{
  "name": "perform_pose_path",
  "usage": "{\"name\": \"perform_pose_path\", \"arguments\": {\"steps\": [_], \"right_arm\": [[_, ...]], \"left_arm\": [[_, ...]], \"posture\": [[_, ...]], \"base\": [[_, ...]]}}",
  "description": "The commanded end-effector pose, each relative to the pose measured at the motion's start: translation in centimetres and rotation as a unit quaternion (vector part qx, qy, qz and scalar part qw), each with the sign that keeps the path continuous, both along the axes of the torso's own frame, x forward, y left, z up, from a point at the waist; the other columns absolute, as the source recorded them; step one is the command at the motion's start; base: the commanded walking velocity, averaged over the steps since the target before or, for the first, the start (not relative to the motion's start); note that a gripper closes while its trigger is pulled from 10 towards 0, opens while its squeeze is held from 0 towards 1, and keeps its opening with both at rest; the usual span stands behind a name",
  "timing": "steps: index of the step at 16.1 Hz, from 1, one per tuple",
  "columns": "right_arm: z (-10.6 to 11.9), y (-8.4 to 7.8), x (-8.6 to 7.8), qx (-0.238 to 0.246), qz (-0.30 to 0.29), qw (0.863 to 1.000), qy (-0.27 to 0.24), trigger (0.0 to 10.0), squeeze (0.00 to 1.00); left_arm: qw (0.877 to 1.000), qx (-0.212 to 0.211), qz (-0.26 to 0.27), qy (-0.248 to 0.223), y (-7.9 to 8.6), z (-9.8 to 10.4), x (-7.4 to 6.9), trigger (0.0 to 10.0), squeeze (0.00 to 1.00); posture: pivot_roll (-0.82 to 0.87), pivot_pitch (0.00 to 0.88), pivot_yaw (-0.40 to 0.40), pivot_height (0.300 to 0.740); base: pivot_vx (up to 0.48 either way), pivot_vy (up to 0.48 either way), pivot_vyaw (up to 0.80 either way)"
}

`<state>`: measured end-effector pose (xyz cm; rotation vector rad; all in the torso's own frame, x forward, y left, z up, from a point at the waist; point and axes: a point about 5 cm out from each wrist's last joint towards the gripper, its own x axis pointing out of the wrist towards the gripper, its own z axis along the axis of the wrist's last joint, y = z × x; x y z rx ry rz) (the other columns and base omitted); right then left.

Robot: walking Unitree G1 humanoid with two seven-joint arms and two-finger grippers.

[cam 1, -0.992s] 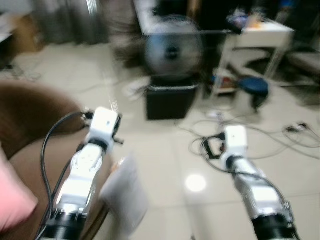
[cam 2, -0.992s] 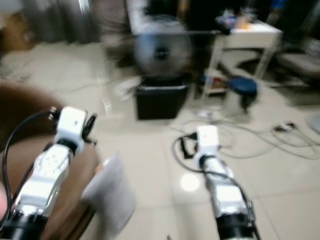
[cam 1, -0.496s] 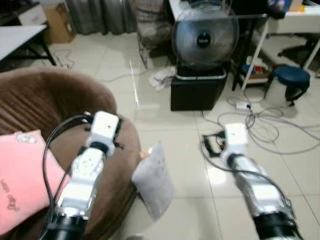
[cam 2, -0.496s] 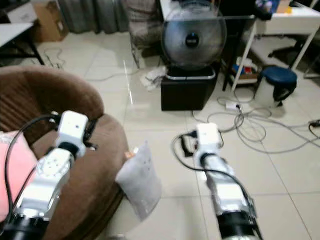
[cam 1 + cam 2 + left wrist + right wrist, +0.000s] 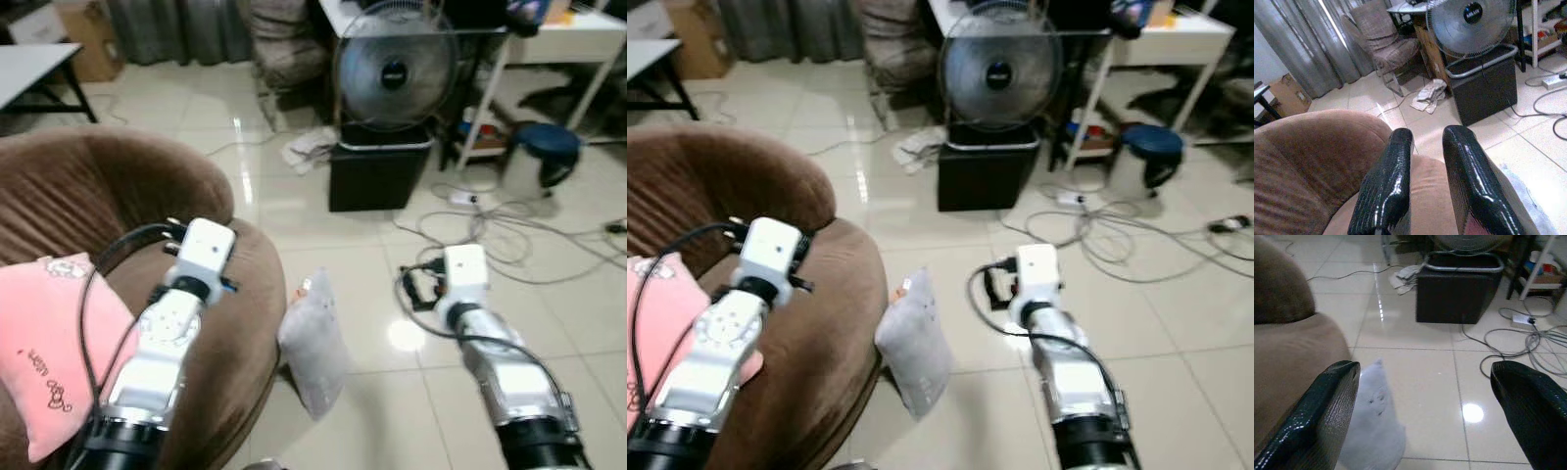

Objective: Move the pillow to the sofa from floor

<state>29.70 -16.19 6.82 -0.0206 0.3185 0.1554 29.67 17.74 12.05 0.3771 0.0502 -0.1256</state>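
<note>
A pale grey pillow (image 5: 313, 343) stands on the tiled floor, leaning against the edge of the round brown sofa (image 5: 108, 196). My right gripper (image 5: 1425, 369) is held above the floor, open and empty. The pillow (image 5: 1374, 426) lies just beyond its left finger (image 5: 1327, 411). My right arm (image 5: 480, 333) reaches forward to the right of the pillow. My left gripper (image 5: 1431, 134) hovers over the sofa's seat edge. Its fingers (image 5: 1386, 186) are close together with nothing between them. My left arm (image 5: 176, 313) is above the sofa.
A pink cushion (image 5: 49, 343) lies on the sofa seat. Beyond the pillow a fan (image 5: 392, 69) stands on a black box (image 5: 377, 176). Cables (image 5: 509, 230) trail over the floor at right, near a blue stool (image 5: 544, 142) and a white table (image 5: 558, 29).
The camera has swung left and the blur has cleared, so the sofa and pink cushion have come into view. Both arms keep the same pose and the pillow stays put.
</note>
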Motion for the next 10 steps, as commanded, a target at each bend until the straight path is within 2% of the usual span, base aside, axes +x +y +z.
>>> {"name": "perform_pose_path", "arguments": {"steps": [1,3,7,9,10], "right_arm": [[0.41,-0.32,0.16,-0.009,0.000,1.000,-0.007,10.0,0.00],[0.44,-0.43,0.23,-0.012,0.000,1.000,-0.008,10.0,0.00],[0.66,-0.43,0.33,-0.018,0.003,1.000,-0.012,10.0,0.00],[0.82,-0.50,0.38,0.000,-0.007,1.000,-0.013,10.0,0.00],[0.83,-0.54,0.38,-0.001,-0.006,1.000,-0.012,10.0,0.00]], "left_arm": [[1.000,-0.010,-0.002,-0.005,-0.35,0.14,0.05,10.0,0.00],[0.999,-0.036,0.007,0.002,-0.33,-0.07,-0.09,10.0,0.00],[0.999,-0.039,0.010,0.002,-0.07,-0.12,-0.29,10.0,0.00],[0.999,-0.050,0.006,0.001,-0.24,-0.07,-0.35,10.0,0.00],[0.999,-0.050,0.004,0.002,-0.32,-0.09,-0.37,10.0,0.00]], "posture": [[0.03,0.000,0.035,0.740],[0.03,0.000,0.035,0.740],[0.03,0.000,0.026,0.740],[0.03,0.000,0.026,0.740],[0.03,0.000,0.026,0.740]], "base": [[0.000,-0.480,0.00],[0.000,0.000,0.00],[0.000,0.000,0.00],[0.000,0.000,0.00],[0.000,0.000,-0.56]]}}
